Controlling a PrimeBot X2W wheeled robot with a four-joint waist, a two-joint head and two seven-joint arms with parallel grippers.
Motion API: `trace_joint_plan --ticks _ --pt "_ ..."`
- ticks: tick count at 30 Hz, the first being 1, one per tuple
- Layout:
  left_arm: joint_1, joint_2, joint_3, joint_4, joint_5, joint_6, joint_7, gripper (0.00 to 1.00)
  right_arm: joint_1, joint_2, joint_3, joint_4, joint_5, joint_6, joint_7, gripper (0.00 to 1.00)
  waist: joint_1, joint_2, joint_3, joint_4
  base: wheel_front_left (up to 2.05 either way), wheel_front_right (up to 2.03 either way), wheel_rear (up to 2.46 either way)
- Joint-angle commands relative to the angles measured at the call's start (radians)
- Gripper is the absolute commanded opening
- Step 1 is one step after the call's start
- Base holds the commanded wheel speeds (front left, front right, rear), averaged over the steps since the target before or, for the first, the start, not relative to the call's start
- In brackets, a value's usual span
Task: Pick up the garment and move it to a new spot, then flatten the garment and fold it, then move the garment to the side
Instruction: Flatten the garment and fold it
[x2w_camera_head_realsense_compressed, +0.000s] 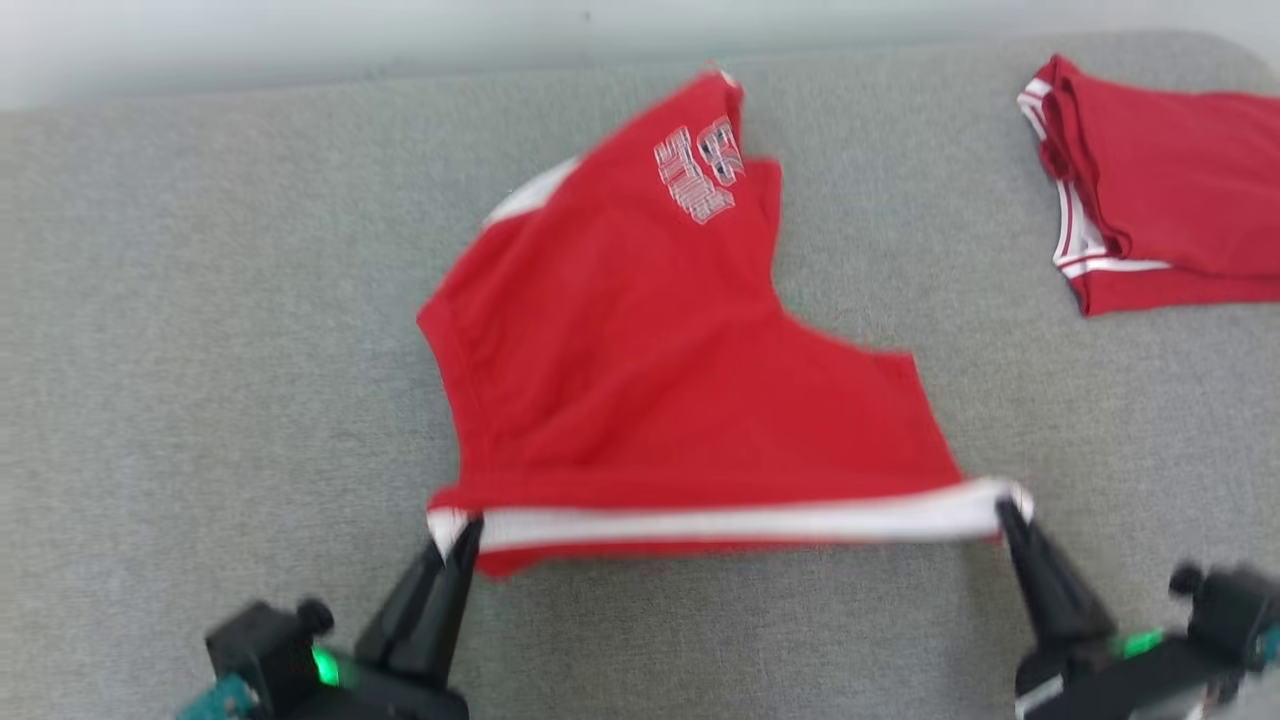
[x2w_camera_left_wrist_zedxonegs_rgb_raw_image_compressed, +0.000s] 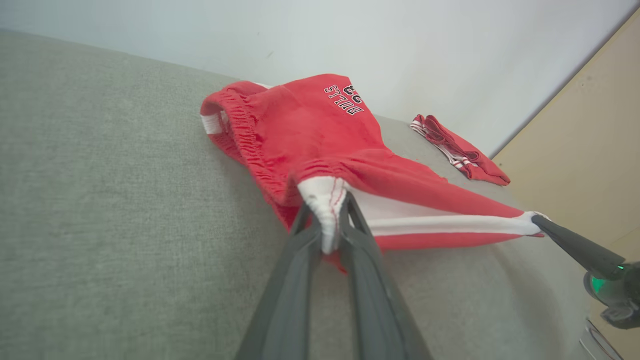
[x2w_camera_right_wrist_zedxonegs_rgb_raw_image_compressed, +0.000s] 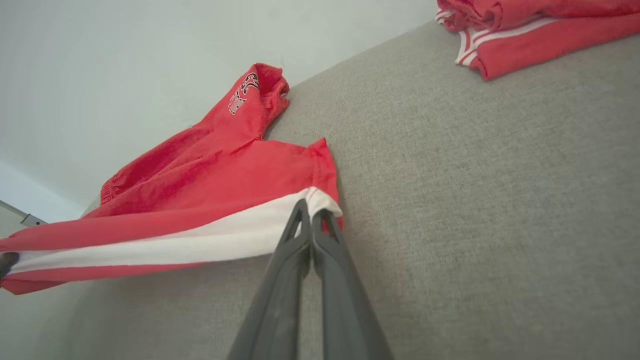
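On grey surface (x2w_camera_head_realsense_compressed: 200, 300), blurred red garment (x2w_camera_head_realsense_compressed: 650, 380), left hand (x2w_camera_head_realsense_compressed: 458, 530) and right hand (x2w_camera_head_realsense_compressed: 1008, 512) pinching its white hem (x2w_camera_head_realsense_compressed: 740, 522), folded garment (x2w_camera_head_realsense_compressed: 1170, 200) cropped

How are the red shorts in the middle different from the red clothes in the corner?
The shorts are spread out; the corner clothes are folded up. The left gripper and right gripper pinch the shorts' white edge; nothing touches the corner clothes. Both are red with white stripes.
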Motion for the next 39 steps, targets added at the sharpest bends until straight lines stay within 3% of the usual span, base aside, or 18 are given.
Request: trace_joint_plan --ticks 1,13,21,29,35,39 --pt "0.025 0.000 0.011 0.009 0.019 -0.007 0.000 0.00 0.035 0.009 -0.012 -0.008 -0.016 -0.003 0.007 0.00 0.0002 0.0002 -0.031 0.013 0.00 0.00 0.00" --pt "0.191 -0.029 0.075 0.006 0.096 -0.029 -0.001 0.00 0.327 0.164 -0.140 -0.168 -0.128 -0.003 0.149 0.00 0.0002 0.0002 -0.095 0.035 0.00 0.00 0.00" --pt "0.132 -0.039 0.052 0.013 0.111 -0.041 0.000 0.00 0.261 0.199 -0.168 -0.217 -0.181 -0.003 0.193 0.00 0.0002 0.0002 -0.087 0.029 0.00 0.00 0.00" --pt "-0.154 0.036 0.024 0.004 0.078 -0.049 0.035 0.00 -0.069 0.149 -0.149 -0.210 -0.210 -0.003 0.168 0.00 0.0002 0.0002 -0.017 0.004 0.00 0.00 0.00" --pt "-0.562 0.120 -0.019 0.007 -0.016 -0.048 0.137 0.00 -0.487 0.141 -0.142 -0.093 -0.180 -0.003 0.156 0.00 0.0002 0.0002 0.096 -0.018 0.00 0.00 0.00" --pt "-0.861 0.131 -0.061 0.086 -0.089 -0.048 0.191 0.00 -0.786 0.145 -0.142 0.032 -0.156 -0.003 0.172 0.00 0.0002 0.0002 0.167 -0.011 0.00 0.00 0.00"
